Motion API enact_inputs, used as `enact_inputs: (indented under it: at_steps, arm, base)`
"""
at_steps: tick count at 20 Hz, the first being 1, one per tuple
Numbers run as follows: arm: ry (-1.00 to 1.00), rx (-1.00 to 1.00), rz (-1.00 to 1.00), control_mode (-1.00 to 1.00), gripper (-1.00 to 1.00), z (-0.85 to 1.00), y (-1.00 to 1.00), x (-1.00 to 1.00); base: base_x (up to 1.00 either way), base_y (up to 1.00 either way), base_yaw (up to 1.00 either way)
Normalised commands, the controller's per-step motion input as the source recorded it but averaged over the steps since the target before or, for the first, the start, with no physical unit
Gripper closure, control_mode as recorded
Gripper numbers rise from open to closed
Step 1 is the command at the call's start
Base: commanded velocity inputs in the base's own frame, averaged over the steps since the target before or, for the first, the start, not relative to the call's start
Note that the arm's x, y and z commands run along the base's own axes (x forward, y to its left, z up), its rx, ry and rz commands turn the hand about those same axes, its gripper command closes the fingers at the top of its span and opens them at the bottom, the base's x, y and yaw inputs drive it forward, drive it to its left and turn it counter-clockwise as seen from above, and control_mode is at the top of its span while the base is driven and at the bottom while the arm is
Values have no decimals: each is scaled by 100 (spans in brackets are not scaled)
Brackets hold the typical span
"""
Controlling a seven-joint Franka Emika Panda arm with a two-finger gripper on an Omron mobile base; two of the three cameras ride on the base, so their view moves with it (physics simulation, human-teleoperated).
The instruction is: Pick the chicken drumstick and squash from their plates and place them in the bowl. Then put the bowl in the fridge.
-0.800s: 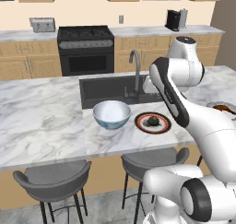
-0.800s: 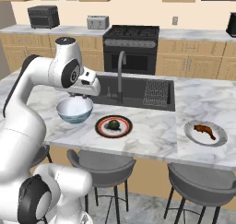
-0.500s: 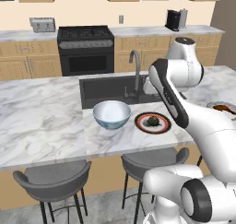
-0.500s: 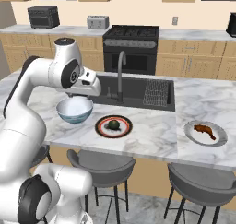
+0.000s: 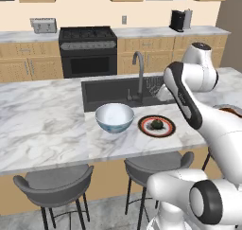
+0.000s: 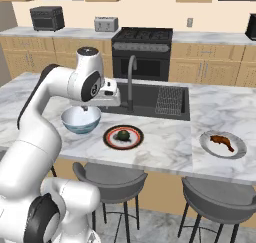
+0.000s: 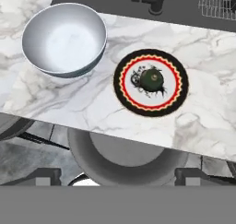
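Observation:
The dark green squash (image 7: 151, 79) sits in the middle of the orange-rimmed patterned plate (image 7: 124, 87) on the marble island. To its left stands the empty bowl (image 7: 64, 38), white inside. My gripper (image 7: 120, 177) hangs open high above the island's front edge, its fingertips (image 7: 46, 176) spread wide with nothing between them. From the right base view the squash (image 6: 122, 135) lies right of the bowl (image 6: 80, 119). The brown chicken drumstick (image 6: 221, 142) rests on the light grey plate (image 6: 239, 149) far to the right. In the left base view the bowl (image 5: 114, 118) and squash (image 5: 157, 124) sit before the sink. The fridge is out of view.
A dark sink (image 6: 150, 99) with a tall faucet (image 6: 131, 82) and a dish rack (image 6: 170, 99) lies behind the bowl and plate. Grey stools (image 7: 129, 158) stand under the island's front edge. A stove (image 5: 87, 51) and wooden cabinets line the back wall.
My hand has drifted a little lower and toward the patterned plate. The bowl, squash and drumstick have stayed where they were.

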Motion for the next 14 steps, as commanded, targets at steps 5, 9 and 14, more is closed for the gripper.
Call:
enact_inputs:
  at_steps: [5,9,14]
  arm:
    - [0,-13,31,-100,-100,-25,-22,15]
    - [5,-22,15,-100,-100,-34,-1,33]
    - [1,-11,12,-100,-100,-35,0,42]
  base:
    - [0,0,0]
    - [0,0,0]
    - [0,0,0]
